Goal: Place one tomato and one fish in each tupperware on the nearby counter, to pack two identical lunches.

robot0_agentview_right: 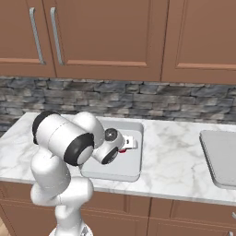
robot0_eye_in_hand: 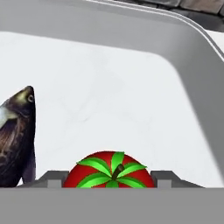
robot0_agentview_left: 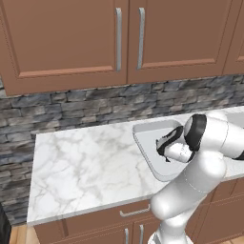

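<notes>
Hand view: my pincer [robot0_eye_in_hand: 112, 186] sits low inside the tupperware [robot0_eye_in_hand: 188, 52], its two tips [robot0_eye_in_hand: 52, 178] on either side of the tomato [robot0_eye_in_hand: 109, 171], which rests on the tray floor between them with its green top facing the camera; whether the tips pinch it or stand just clear I cannot tell. The dark fish [robot0_eye_in_hand: 15, 135] lies on the same floor just beside the tomato, apart from it. Right base view: the tray rests on the counter [robot0_agentview_right: 175, 156], a second tray [robot0_agentview_right: 221, 159] well apart.
</notes>
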Robot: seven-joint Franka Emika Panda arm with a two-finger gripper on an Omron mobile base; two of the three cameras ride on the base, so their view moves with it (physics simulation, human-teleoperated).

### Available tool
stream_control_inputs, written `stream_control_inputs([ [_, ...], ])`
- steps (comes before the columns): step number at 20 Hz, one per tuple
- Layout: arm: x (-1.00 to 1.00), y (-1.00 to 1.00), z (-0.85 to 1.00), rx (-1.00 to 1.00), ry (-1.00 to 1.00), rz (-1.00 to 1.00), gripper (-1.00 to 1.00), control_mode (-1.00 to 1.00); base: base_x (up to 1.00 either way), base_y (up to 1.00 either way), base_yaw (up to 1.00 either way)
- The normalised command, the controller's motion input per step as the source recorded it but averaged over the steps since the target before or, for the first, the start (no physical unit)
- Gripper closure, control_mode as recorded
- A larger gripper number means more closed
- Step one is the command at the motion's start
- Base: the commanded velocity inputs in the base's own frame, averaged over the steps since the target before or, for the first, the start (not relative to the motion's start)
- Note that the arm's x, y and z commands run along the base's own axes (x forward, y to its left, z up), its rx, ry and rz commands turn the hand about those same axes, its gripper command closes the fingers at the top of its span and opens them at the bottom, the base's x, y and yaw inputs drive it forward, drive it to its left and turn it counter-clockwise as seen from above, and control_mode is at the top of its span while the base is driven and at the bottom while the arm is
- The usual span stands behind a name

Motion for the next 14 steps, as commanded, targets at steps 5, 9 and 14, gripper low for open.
stream_control_inputs([
  [5,0.17,-0.13,-0.39,0.0,0.0,0.0,-1.0,-1.0,0.0,0.0,0.0],
  [9,-0.04,-0.06,-0.25,0.0,-0.01,0.0,-1.0,-1.0,0.0,0.0,0.0],
  [14,-0.73,-0.29,0.33,0.0,-0.13,0.0,-1.0,-1.0,0.0,0.0,0.0],
])
